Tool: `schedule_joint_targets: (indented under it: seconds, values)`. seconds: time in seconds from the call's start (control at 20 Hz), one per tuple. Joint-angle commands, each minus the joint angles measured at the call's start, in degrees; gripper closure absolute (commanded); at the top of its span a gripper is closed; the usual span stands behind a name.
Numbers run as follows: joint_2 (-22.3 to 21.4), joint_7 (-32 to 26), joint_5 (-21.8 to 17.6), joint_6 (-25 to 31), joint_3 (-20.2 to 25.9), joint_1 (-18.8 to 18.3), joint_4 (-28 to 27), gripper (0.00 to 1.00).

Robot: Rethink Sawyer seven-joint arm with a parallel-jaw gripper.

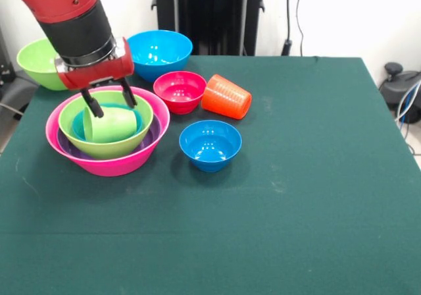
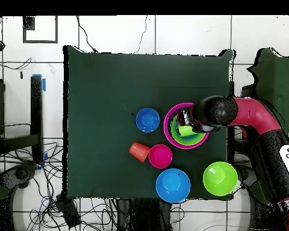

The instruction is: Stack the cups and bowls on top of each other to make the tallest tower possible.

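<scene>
A huge pink bowl [image 1: 112, 165] holds a purple bowl [image 1: 66, 143], a lime-green bowl [image 1: 74, 118] and a teal bowl [image 1: 77, 129], nested. A short lime-green cup [image 1: 112, 125] lies on its side in the teal bowl. My gripper [image 1: 110, 100] is open, its fingertips just above the cup, one at each side. An orange ribbed cup [image 1: 226, 97] lies on its side near a small red bowl [image 1: 179, 91]. A small blue bowl [image 1: 210, 143] stands in front of them. In the overhead view the arm covers part of the nested bowls [image 2: 169, 126]; the green cup [image 2: 185, 130] shows.
A large blue bowl [image 1: 159, 53] stands at the table's far side. A second lime-green bowl [image 1: 38, 63] sits at the far left corner. The green table [image 1: 309, 189] stretches to the right and front.
</scene>
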Motion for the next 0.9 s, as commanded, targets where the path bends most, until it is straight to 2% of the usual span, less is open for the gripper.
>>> schedule_joint_targets:
  seconds: [0.05,0.3,0.6,0.85,0.9]
  values:
    - [5.0,-23.9,-5.0,-0.4,1.1,3.3,-5.6,0.0]
    - [6.0,-25.1,-4.4,0.4,0.7,3.5,-6.7,0.0]
    - [6.5,-28.2,-3.7,4.6,-0.2,4.3,-8.6,0.0]
    - [6.4,-29.2,-3.3,5.6,-0.7,4.5,-8.9,0.0]
    - [6.4,-30.0,-3.1,7.7,-1.3,4.9,-9.3,0.0]
